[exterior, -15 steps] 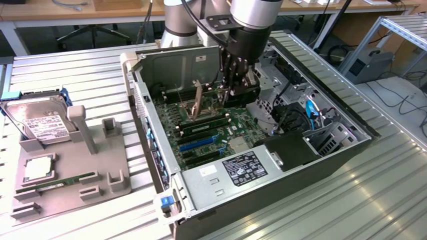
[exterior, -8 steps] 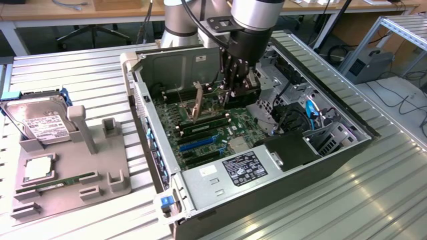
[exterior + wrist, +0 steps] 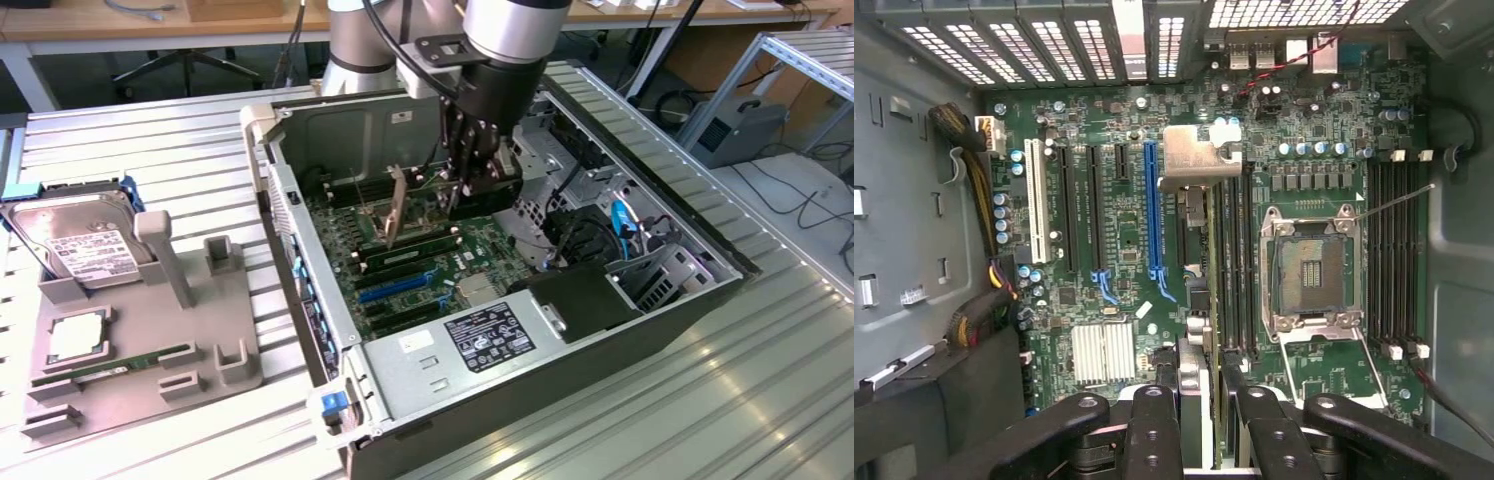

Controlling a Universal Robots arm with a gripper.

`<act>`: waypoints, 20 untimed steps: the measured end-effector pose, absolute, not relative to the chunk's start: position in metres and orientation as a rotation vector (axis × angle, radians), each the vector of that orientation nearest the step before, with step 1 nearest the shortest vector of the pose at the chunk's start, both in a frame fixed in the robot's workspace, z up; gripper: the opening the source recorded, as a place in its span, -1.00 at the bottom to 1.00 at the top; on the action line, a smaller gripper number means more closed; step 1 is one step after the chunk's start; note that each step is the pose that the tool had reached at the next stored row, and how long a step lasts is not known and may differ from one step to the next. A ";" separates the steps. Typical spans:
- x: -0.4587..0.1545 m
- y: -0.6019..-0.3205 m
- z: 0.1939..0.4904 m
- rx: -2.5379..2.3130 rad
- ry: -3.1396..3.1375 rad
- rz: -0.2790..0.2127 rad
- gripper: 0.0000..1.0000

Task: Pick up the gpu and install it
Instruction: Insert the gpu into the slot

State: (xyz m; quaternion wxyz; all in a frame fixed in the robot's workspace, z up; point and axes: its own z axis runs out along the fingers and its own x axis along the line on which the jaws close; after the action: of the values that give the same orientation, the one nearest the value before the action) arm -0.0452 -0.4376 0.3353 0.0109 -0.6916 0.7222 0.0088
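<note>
Now the fingers (image 3: 470, 185) pinch the gpu (image 3: 1197, 385) by its top edge inside the open computer case (image 3: 694, 265); the card hangs upright, long axis parallel to the blue expansion slot (image 3: 1152, 210), just beside it above the motherboard (image 3: 1114, 250).

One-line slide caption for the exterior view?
Gripper holds the gpu upright above the motherboard inside the open PC case.

— What was the room like?
— A ridged silver metal table (image 3: 747, 400) filled the front. A long wooden desk (image 3: 80, 22) stood behind, with a black office chair base (image 3: 180, 62) underneath.
— And the floor?
— Grey, with black cables (image 3: 801, 195).
</note>
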 end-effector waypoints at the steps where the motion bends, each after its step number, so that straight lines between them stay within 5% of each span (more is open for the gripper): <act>1: -0.045 -0.438 0.335 -2.158 2.253 0.027 -0.45; 20: -0.048 -0.441 0.334 -2.158 2.253 0.027 -0.45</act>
State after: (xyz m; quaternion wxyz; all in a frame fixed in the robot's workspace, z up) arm -0.0480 -0.4414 0.3342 0.0110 -0.6916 0.7222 0.0088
